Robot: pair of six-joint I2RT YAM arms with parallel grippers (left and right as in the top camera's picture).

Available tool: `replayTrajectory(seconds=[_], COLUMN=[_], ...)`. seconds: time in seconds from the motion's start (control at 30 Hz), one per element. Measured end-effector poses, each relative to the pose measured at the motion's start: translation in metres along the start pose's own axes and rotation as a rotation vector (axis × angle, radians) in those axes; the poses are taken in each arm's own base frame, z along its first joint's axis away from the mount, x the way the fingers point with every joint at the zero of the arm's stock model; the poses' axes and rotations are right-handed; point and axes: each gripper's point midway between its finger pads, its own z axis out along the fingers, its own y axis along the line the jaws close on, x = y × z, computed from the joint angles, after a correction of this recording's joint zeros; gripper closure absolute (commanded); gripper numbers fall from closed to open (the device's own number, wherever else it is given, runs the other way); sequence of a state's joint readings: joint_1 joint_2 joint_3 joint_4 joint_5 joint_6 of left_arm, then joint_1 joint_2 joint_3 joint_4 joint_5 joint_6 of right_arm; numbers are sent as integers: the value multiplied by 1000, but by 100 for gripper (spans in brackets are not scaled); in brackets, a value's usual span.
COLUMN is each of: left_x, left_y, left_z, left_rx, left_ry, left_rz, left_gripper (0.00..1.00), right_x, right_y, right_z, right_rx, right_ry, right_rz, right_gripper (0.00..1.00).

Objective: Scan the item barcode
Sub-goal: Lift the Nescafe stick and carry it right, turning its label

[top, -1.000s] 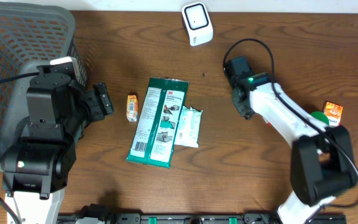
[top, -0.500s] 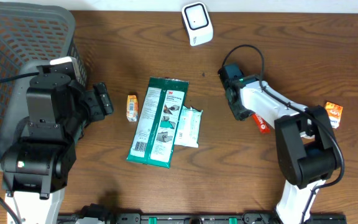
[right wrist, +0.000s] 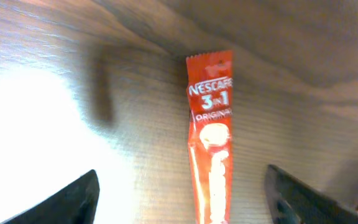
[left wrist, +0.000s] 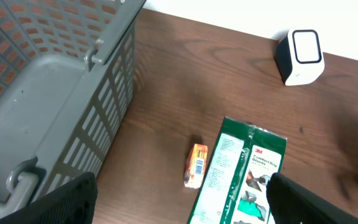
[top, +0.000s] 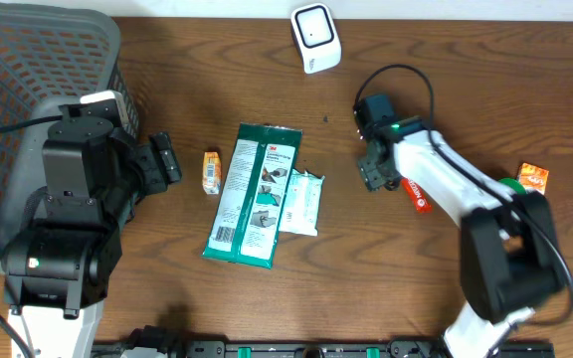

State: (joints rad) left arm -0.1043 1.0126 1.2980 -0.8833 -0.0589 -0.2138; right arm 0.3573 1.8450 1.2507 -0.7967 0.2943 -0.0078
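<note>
Right end effector (right wrist: 182,169): the jaws stand wide apart and hold nothing; it hangs just above the surface (top: 446,89), pointing down.
Sachet (right wrist: 211,143): a red coffee sachet lies flat in the right half of the surface, lengthwise between the spread fingers (right wrist: 73,199) and touching neither. By its place under this arm, it is likely the item to scan.
Scanner (top: 315,38): stands at the far edge, well apart from the sachet, so the sachet would have to be carried there.
Left end effector (top: 165,159): open and empty, near the basket (top: 28,60) in the far left corner. It faces a small orange box (left wrist: 196,166) and a green packet (left wrist: 241,174), probably waiting.
White packet (top: 299,202): lies against the green packet's right side. Whether it is tucked under cannot be told.
Barcode: none shows; the sachet's branded face is up, so the code is probably underneath.
Cut off: the sachet's lower end leaves the wrist view, and from overhead the arm covers one end.
Hard to make out: near the right edge, a green thing (top: 510,185) beside an orange carton (top: 533,179) is mostly behind the arm.
</note>
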Motion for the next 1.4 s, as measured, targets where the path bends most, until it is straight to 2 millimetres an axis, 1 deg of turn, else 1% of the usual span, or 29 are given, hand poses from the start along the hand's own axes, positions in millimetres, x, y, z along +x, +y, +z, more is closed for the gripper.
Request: replayTrajectory(seconds=[0.07,0.13,0.2,0.27,0.33,0.4,0.47,0.5,0.57,0.6,0.73,0.77,0.83,0.87,0.9,1.03,1.17,1.23,1.27,1.33,1.4], left_x=[0,0,0,0,0,0,0,0,0,0,0,0,0,0,0,0,0,0,0,0,0], left_y=[0,0,0,0,0,0,0,0,0,0,0,0,0,0,0,0,0,0,0,0,0], left_z=[0,0,0,0,0,0,0,0,0,0,0,0,0,0,0,0,0,0,0,0,0], left_rx=[0,1,0,0,0,0,0,0,0,0,0,0,0,0,0,0,0,0,0,0,0], left_ry=[0,-1,0,0,0,0,0,0,0,0,-1,0,0,0,0,-1,-1,-1,0,0,0], left_rz=[0,0,0,0,0,0,0,0,0,0,0,0,0,0,0,0,0,0,0,0,0], left_gripper=[13,13,13,13,13,13,13,13,13,13,13,13,13,13,13,13,13,13,13,13,13], right_x=[-1,3,11,20,24,28,34,35,45,46,58,60,66,68,64,59,50,42,37,32,29], right_y=[-4,-14,-27,-38,-46,-52,-52,-52,-46,-45,-27,-24,-19,-20,-20,-24,-20,-15,-12,-7,-1], right_z=[-21,-39,-49,-48,-42,-34,-24,-20,-4,-1,25,30,40,45,46,50,50,50,50,49,47], right_rx=[-30,-52,-83,-121,-162,-202,-237,-249,-283,-290,-351,-360,-371,-363,-363,-337,-324,-320,-318,-319,-321], right_ry=[-36,-55,-54,-35,-21,-4,21,30,77,83,146,156,183,191,180,168,140,114,99,82,75], right_rz=[6,12,14,18,36,58,73,75,79,77,50,44,33,28,28,43,54,47,41,31,18], right_gripper=[16,19,26,40,44,46,46,46,46,45,45,47,58,70,76,77,71,71,69,58,51])
